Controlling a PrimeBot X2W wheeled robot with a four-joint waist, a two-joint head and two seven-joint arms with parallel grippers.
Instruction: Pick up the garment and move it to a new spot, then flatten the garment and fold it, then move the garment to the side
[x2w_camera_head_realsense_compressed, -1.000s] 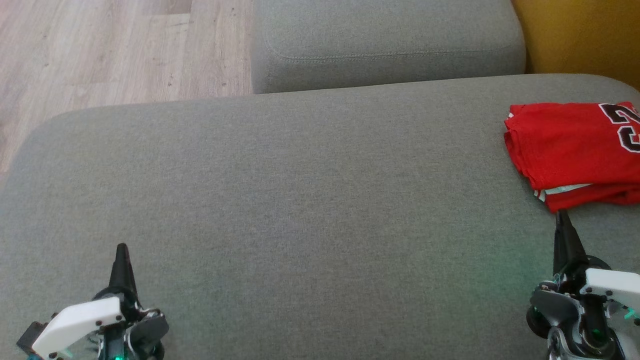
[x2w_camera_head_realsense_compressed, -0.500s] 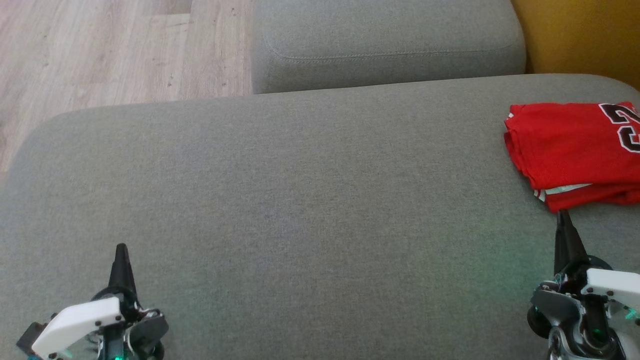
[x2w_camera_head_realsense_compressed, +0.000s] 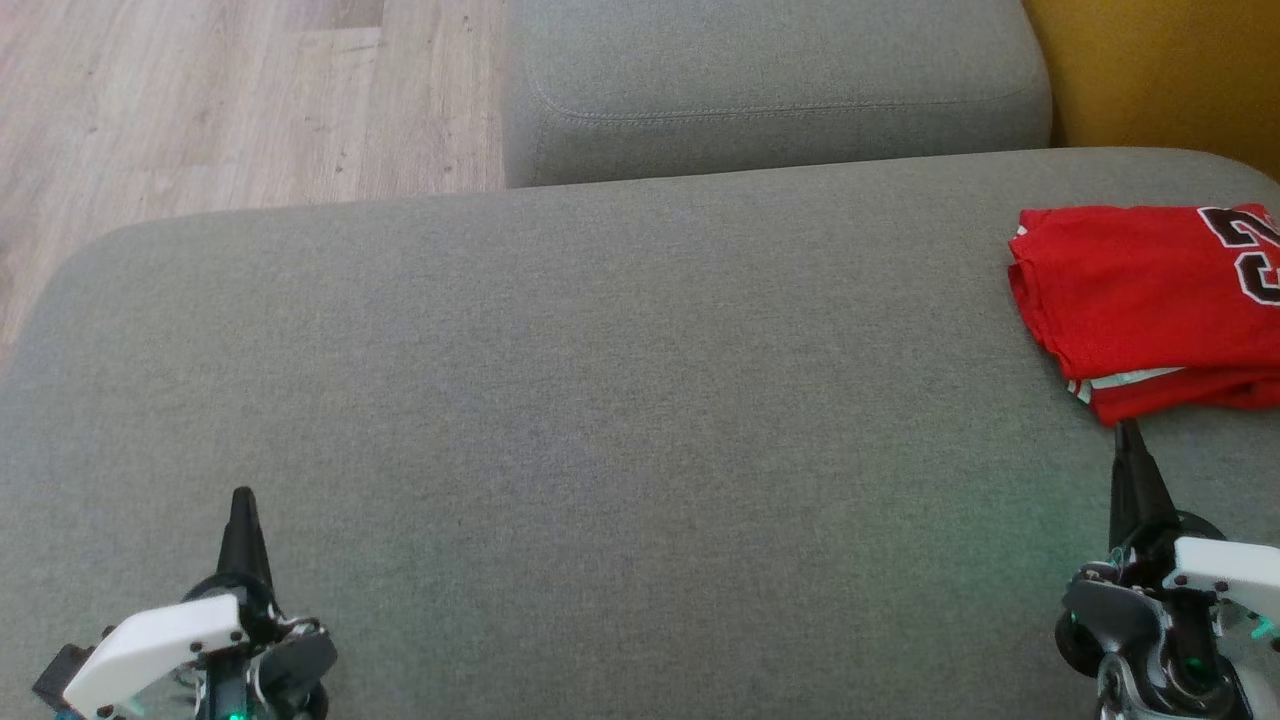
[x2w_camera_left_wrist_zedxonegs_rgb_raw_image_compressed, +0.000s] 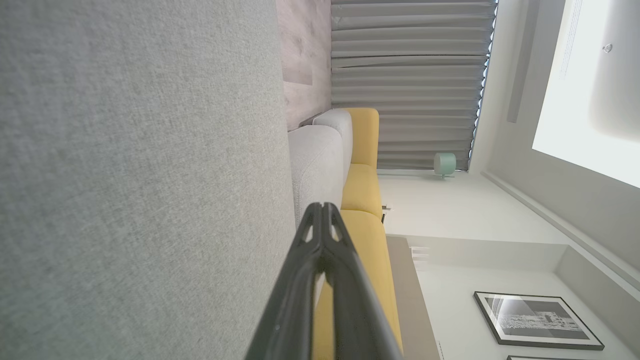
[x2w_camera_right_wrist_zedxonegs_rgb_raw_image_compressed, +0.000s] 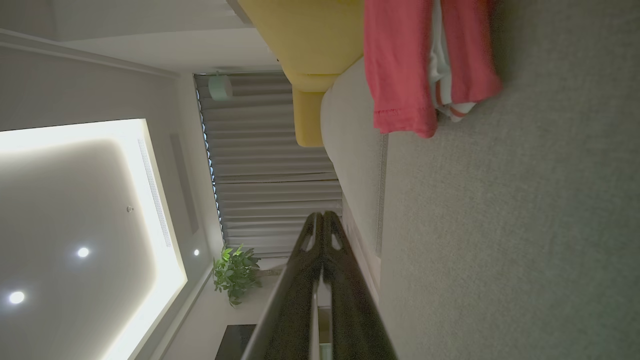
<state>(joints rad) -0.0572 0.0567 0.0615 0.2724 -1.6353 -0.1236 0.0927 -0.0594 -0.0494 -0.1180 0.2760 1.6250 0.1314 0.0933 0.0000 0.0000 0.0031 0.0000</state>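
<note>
If the right end effector (x2w_camera_head_realsense_compressed: 1127, 432), shut and empty like the left end effector (x2w_camera_head_realsense_compressed: 241, 497), bumps forward, the folded garment (x2w_camera_head_realsense_compressed: 1130, 285) could unfold.

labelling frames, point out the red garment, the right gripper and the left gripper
red garment (x2w_camera_head_realsense_compressed: 1130, 290), head view, top of the folded fabric
right gripper (x2w_camera_head_realsense_compressed: 1128, 432), head view, tips of its shut fingers
left gripper (x2w_camera_head_realsense_compressed: 243, 497), head view, tips of its shut fingers

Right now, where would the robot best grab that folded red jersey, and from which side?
Probably the near left corner of the folded red jersey, approached from the front by the right gripper, which sits shut just short of it. The stacked layers end there, so one pinch could catch them all.
</note>
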